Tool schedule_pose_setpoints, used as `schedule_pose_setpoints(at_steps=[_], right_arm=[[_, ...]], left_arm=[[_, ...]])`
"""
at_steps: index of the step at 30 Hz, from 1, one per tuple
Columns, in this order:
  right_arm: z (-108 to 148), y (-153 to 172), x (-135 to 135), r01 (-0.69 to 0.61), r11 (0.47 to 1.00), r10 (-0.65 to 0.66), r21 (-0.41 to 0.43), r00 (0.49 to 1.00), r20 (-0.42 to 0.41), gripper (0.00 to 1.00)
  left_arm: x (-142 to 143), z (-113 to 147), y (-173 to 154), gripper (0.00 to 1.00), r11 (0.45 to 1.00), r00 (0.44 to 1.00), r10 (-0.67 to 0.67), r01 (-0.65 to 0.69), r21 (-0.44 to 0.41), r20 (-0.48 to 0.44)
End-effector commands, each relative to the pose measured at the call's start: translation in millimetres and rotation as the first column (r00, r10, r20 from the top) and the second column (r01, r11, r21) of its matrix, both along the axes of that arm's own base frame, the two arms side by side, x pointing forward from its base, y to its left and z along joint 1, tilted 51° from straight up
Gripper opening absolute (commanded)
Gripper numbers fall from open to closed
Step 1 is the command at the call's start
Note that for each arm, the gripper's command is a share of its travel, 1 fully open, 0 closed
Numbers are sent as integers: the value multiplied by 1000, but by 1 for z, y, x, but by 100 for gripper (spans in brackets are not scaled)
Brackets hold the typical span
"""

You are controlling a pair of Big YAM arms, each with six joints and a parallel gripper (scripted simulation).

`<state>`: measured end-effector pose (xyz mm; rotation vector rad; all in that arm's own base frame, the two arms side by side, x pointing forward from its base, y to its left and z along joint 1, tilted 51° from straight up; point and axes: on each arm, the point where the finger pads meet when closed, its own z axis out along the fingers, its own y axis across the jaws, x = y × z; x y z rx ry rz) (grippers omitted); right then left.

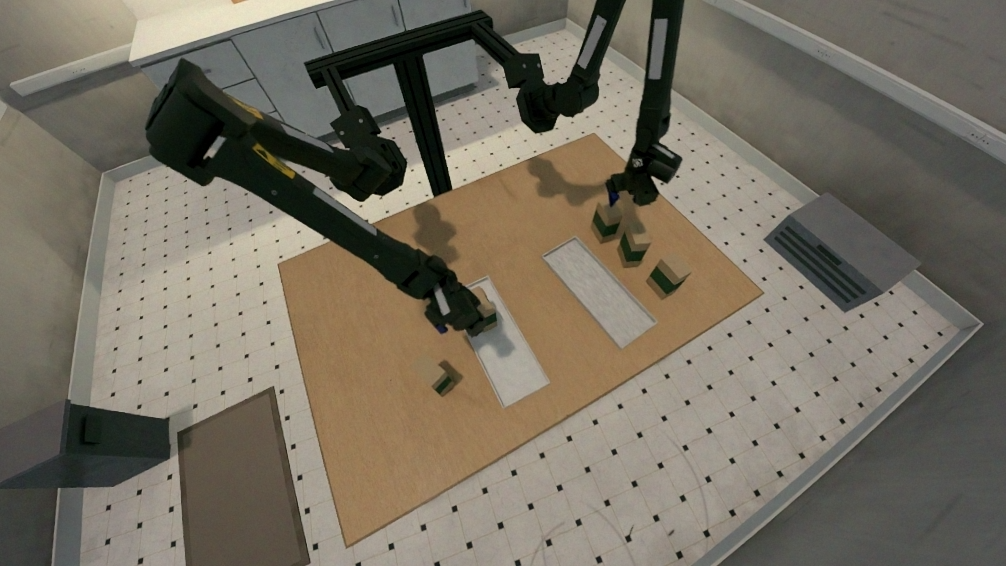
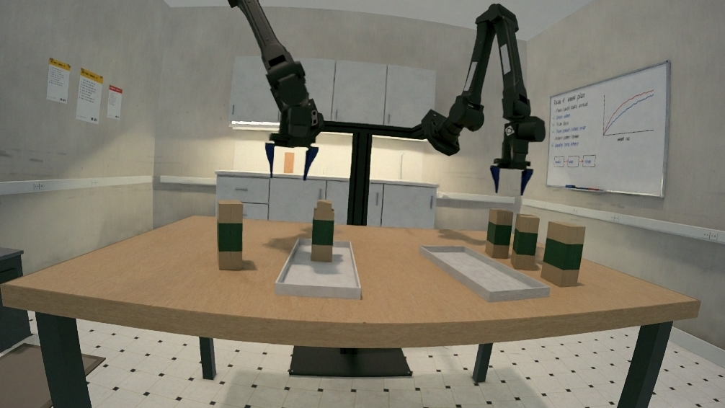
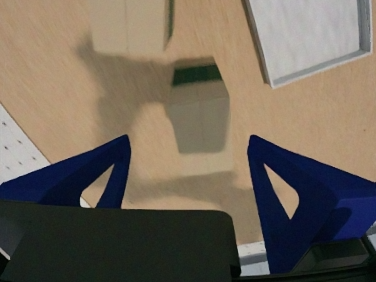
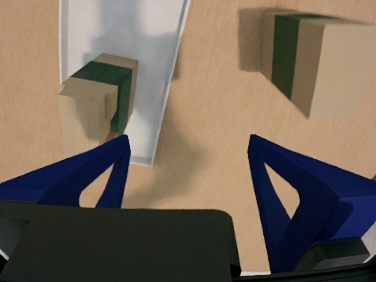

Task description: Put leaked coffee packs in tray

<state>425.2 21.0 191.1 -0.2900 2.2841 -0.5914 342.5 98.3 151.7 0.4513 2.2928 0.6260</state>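
A tan pack with a green band (image 1: 490, 320) (image 2: 322, 232) (image 4: 102, 75) stands upright in the white tray (image 1: 517, 373) (image 2: 318, 293) (image 4: 150, 112); its top is uneven. A lone pack (image 1: 441, 380) (image 2: 230, 236) (image 4: 340, 70) stands on the bench beside that tray. Beyond the grey tray (image 1: 597, 292) (image 2: 519, 293) (image 3: 310, 40) stand the back pack (image 1: 606, 223) (image 2: 499, 233) (image 3: 202, 120), middle pack (image 1: 633, 247) (image 2: 525, 242) (image 3: 130, 25) and front pack (image 1: 666, 278) (image 2: 562, 256). My left gripper (image 2: 509, 192) (image 3: 189, 143) is open above the back pack. My right gripper (image 2: 287, 177) (image 4: 189, 142) is open, above and beside the white tray.
The black centre stand (image 1: 424, 126) (image 2: 359, 177) rises behind the bench (image 1: 393, 450) (image 2: 365, 309). The back and middle packs stand close together. Bench surface separates the two trays.
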Motion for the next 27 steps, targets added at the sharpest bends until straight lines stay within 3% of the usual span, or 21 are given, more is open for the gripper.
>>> schedule_pose_setpoints(at_steps=[1, 9, 12, 17, 18, 23, 24, 27], right_arm=[[22, -12, 5, -83, 994, 82, -66, 996, -24, 79], [66, -64, 17, -83, 994, 82, -73, 996, -18, 79], [82, -83, 22, -83, 994, 82, -76, 997, -16, 79], [82, -103, 32, -85, 994, 82, -72, 995, -52, 79], [87, -110, 34, -85, 994, 82, -72, 995, -51, 79], [76, -98, 30, -112, 991, 107, -69, 992, -71, 79], [88, -104, 30, -88, 994, 85, -69, 996, -35, 79], [88, -104, 30, -88, 994, 85, -69, 996, -35, 79]], left_arm=[[22, 23, -2, 79, 997, 998, -51, 52, 52, -21], [68, 73, -9, 79, 999, 999, -38, 39, 37, -9], [68, 75, -2, 79, 999, 1000, -22, 23, 36, -9], [58, 66, -5, 79, 999, 999, -29, 30, 39, -21], [65, 75, -5, 79, 998, 999, -35, 35, 45, 1], [65, 75, -5, 79, 998, 999, -35, 35, 45, 1], [65, 75, -5, 79, 998, 999, -35, 35, 45, 1], [65, 75, -5, 79, 998, 999, -35, 35, 45, 1]])
